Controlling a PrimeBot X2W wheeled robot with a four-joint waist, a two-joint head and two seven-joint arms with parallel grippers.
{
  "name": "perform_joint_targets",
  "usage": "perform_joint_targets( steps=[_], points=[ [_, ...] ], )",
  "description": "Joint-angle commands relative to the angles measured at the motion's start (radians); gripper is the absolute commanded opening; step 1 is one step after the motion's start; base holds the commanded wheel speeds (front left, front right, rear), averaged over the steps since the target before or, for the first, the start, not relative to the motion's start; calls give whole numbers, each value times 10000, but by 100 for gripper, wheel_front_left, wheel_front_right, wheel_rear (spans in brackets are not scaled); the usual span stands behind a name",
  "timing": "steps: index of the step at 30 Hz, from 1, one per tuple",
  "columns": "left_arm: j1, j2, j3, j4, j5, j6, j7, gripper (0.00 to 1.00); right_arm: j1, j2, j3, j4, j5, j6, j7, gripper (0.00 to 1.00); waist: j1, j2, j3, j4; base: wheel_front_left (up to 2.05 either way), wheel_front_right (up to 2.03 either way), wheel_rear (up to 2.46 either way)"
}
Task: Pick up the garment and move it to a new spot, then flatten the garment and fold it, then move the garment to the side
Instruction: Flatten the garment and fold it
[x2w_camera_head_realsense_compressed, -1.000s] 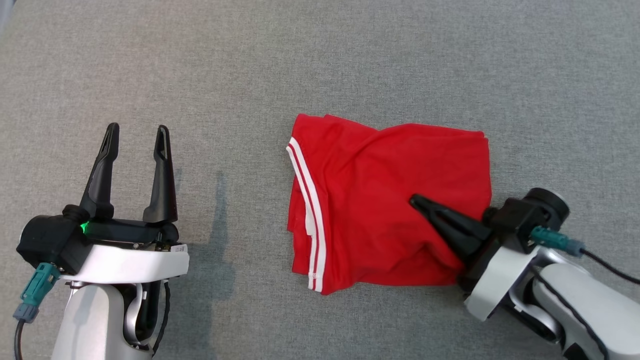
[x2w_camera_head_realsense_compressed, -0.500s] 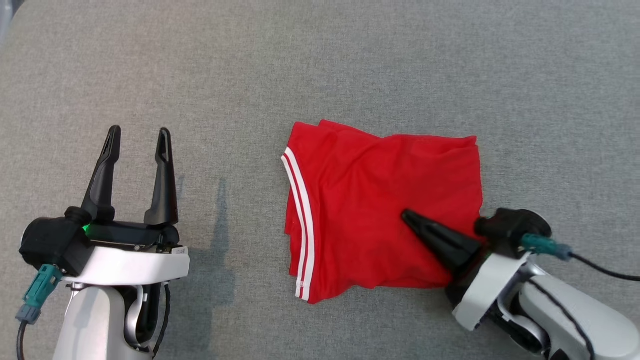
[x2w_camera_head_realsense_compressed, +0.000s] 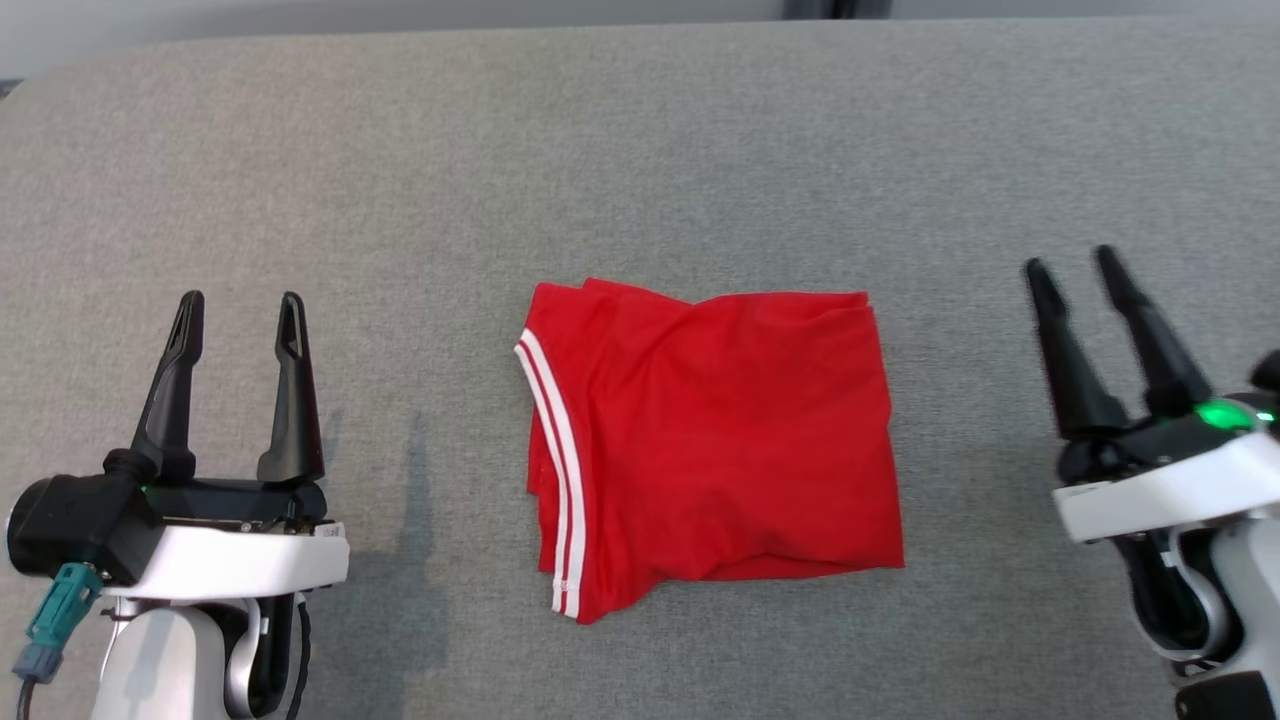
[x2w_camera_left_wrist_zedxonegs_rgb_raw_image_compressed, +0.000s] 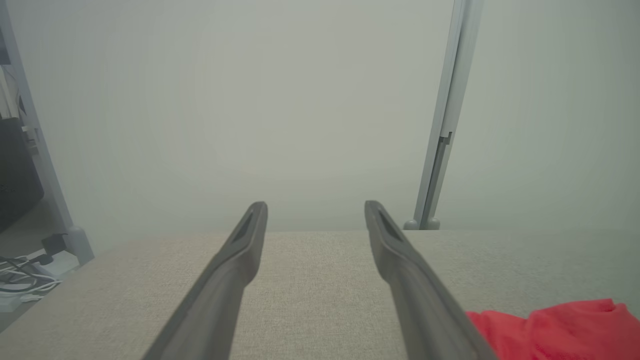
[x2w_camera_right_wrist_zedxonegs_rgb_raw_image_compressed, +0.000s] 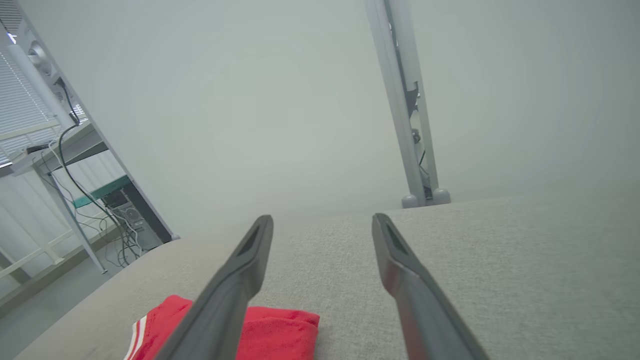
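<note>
The garment is a red piece with two white stripes along its left edge, folded into a rough rectangle in the middle of the grey table. My left gripper stands open well to its left, nothing between the fingers. Off the garment's right side, my right gripper is open too and touches no cloth. A red corner of the garment shows at the lower right of the left wrist view beside my left gripper. The garment lies at the lower left of the right wrist view, behind my right gripper.
The table's far edge runs along the top of the head view. Beyond it stands a pale metal post before a plain wall. A desk with cables is off to one side.
My right gripper was shut with its tip on the garment; it has opened and pulled away to the right. The head camera has shifted, so the whole scene sits lower and further left.
</note>
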Motion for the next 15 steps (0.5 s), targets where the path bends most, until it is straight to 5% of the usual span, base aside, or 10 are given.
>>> perform_joint_targets(
  steps=[1,8,15],
  points=[
    [117,81,56,-28,61,65,-10,100,313,190,-674,-151,-489,1,-46,100,0,-1,-216,-207,0,0,0],
    [443,305,-49,-59,20,-23,212,100,1295,774,-2858,-502,-2517,1,242,100,0,-1,-679,-481,0,0,0],
    [920,469,-97,-29,45,-17,388,100,2069,1267,-3591,-971,-3214,1,824,100,0,-1,-1264,-656,0,0,0]
  ],
)
